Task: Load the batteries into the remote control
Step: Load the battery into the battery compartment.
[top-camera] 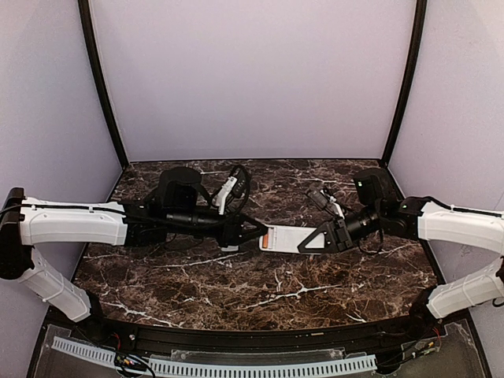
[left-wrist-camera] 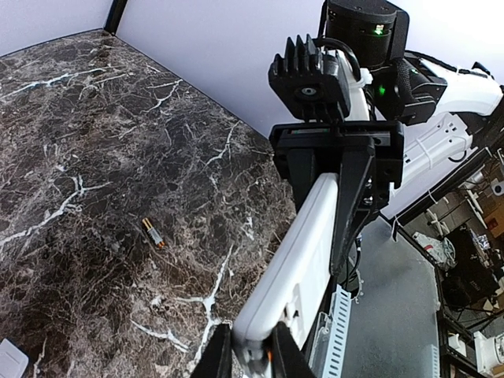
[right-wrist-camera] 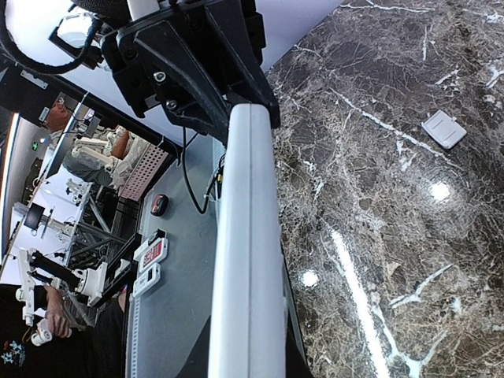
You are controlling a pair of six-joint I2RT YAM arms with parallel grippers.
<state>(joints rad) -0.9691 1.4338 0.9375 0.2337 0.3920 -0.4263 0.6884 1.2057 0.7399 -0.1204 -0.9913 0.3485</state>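
Remote control (top-camera: 285,239) hangs lengthwise above the middle of the marble table (top-camera: 197,287), spanning both arms. The right gripper (top-camera: 324,236) clamps its right end. The left gripper (top-camera: 250,231) has narrow jaws slightly open at the battery compartment at its left end. One battery (left-wrist-camera: 152,233) lies on the table, well apart.

A: What does the bottom edge of the left wrist view cut off?
B: The left gripper (left-wrist-camera: 250,364) and the near end of the remote (left-wrist-camera: 303,260). An orange speck (left-wrist-camera: 269,356) there is too small to identify.
A: The battery (left-wrist-camera: 153,233)?
B: Its markings are too small to read.
A: Right wrist view?
B: The remote's near end leaves the frame.
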